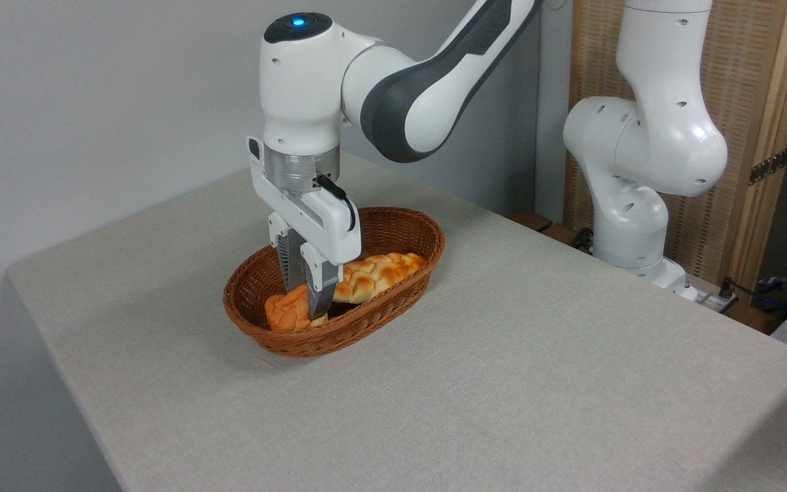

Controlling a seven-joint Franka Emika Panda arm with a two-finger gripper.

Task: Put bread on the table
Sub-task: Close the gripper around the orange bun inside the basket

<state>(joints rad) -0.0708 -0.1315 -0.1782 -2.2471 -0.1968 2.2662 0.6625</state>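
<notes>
Reaching down into wicker basket (407, 225) with pincer (310, 304), fingers vertical, tips at right edge of bread (288, 311). Bun sits at basket's near-left end, touching wall, not yet lifted. Braided loaf (380, 272) lies just behind, 1 end hidden by fingers. Cannot tell if fingers grip bun or merely flank it: 2 fingers overlap from this angle. Top-down approach likely chosen to clear basket rim. Table (503, 376) cloth bare all round basket, ample drop room.
</notes>
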